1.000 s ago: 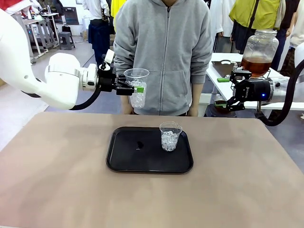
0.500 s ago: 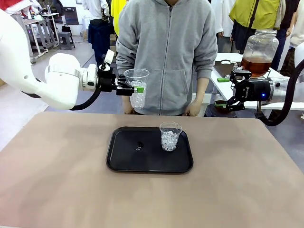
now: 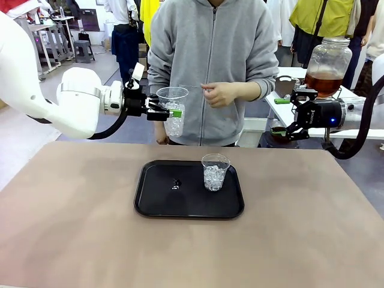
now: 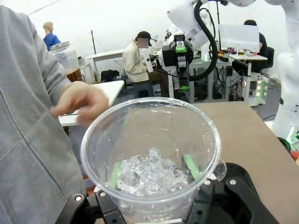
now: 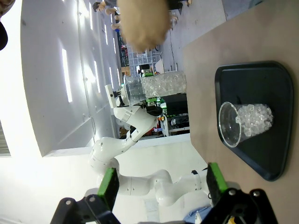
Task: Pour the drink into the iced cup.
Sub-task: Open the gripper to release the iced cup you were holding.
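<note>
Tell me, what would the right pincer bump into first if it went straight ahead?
Probably the iced cup held up by the left pincer, which lies roughly straight ahead of the right pincer. The person's hand is off to one side. Depth is unclear.

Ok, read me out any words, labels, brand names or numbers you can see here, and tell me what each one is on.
No text in these views can be read.
Right gripper: any print on its black body is too small to read.
Held cup, cup on the tray, glass jar, black tray: no label or print visible.
</note>
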Available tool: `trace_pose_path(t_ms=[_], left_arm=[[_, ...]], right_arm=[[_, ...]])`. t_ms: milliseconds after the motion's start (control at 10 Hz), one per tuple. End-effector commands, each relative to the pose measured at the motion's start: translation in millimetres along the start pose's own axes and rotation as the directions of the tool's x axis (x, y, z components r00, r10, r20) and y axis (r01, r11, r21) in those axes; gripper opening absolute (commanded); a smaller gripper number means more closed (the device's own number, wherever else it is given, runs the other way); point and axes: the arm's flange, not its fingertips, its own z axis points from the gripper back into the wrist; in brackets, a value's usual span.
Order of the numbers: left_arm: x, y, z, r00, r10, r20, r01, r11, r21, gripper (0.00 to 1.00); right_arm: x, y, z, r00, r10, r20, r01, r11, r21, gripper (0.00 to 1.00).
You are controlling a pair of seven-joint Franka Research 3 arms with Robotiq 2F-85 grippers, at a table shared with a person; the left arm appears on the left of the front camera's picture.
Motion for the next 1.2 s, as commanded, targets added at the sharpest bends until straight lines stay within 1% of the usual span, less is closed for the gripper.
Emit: trace_pose_path(t_ms=[0,1100], left_arm=[[3.8,-1.5,1.0,1.000,-0.014,0.005,0.014,1.000,0.003,0.62],[3.8,-1.5,1.0,1.000,-0.014,0.005,0.014,1.000,0.003,0.62]], right_arm=[[-0.1,1.3,0.1,1.000,0.004,0.001,-0.004,1.000,0.000,1.00],[-0.1,1.3,0.1,1.000,0.004,0.001,-0.004,1.000,0.000,1.00]])
